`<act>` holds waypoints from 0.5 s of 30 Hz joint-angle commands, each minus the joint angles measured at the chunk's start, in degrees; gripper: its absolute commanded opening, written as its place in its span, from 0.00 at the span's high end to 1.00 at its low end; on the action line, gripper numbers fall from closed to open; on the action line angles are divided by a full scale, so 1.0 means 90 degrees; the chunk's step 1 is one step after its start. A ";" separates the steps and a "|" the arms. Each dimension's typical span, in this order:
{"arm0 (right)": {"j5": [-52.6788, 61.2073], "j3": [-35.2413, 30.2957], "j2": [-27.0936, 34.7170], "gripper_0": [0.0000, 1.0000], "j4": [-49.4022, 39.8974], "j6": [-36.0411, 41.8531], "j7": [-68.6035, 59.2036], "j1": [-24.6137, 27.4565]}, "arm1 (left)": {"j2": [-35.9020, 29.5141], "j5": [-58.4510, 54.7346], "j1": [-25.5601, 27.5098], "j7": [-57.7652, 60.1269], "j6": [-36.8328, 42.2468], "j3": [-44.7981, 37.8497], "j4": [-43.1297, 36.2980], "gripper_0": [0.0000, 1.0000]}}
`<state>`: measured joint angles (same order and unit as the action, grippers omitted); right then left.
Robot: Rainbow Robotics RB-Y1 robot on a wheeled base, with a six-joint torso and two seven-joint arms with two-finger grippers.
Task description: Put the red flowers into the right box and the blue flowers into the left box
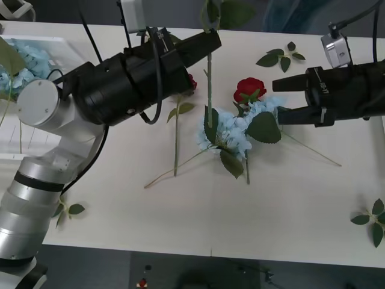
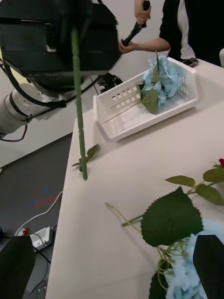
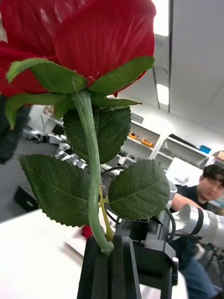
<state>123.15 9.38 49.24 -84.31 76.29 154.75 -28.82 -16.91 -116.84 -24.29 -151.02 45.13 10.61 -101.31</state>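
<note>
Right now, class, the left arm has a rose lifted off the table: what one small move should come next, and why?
Probably carry it across toward the robot's right side, where red flowers belong. The left gripper has its fingers shut on the red rose's stem, which hangs above the blue flowers. The left box holds blue blooms. The right gripper waits open.

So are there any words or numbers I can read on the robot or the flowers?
No words or numbers can be read anywhere.
The right gripper has a small pale mark on its black body, too blurred to read.
The left gripper holding the red rose has one too; the white basket and the table carry no writing.
</note>
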 commanded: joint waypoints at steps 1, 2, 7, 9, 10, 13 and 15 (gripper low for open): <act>0.0135 -0.0016 -0.0217 0.00 -0.0535 -0.0156 0.0028 0.0165 | -0.0045 -0.0348 0.0023 -0.0442 -0.0356 0.0452 0.0104 1.00; 0.0145 -0.0016 -0.0295 0.00 -0.0574 -0.0195 0.0028 0.0204 | -0.0035 -0.0377 0.0023 -0.0442 -0.0434 0.0530 0.0114 1.00; 0.0145 -0.0016 -0.0637 0.00 -0.0662 -0.0322 0.0028 0.0292 | 0.0092 -0.0445 0.0023 -0.0442 -0.0883 0.0862 0.0124 1.00; 0.0135 -0.0016 -0.0793 0.00 -0.0662 -0.0381 0.0028 0.0311 | 0.0219 -0.0455 0.0023 -0.0442 -0.0903 0.0881 0.0163 1.00; 0.0115 -0.0007 -0.0861 0.00 -0.0662 -0.0410 0.0028 0.0302 | 0.0287 -0.0455 0.0023 -0.0442 -0.0903 0.0881 0.0182 1.00; 0.0057 0.0081 -0.1027 0.00 -0.0662 -0.0566 0.0028 0.0302 | 0.0473 -0.0514 0.0042 -0.0442 -0.0903 0.0881 0.0260 1.00; 0.0028 0.0159 -0.1105 0.00 -0.0662 -0.0674 0.0028 0.0311 | 0.0590 -0.0533 0.0072 -0.0442 -0.0893 0.0881 0.0290 1.00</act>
<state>123.77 9.54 39.70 -88.31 71.06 154.75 -25.54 -13.72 -120.69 -24.29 -151.07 37.12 19.33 -98.10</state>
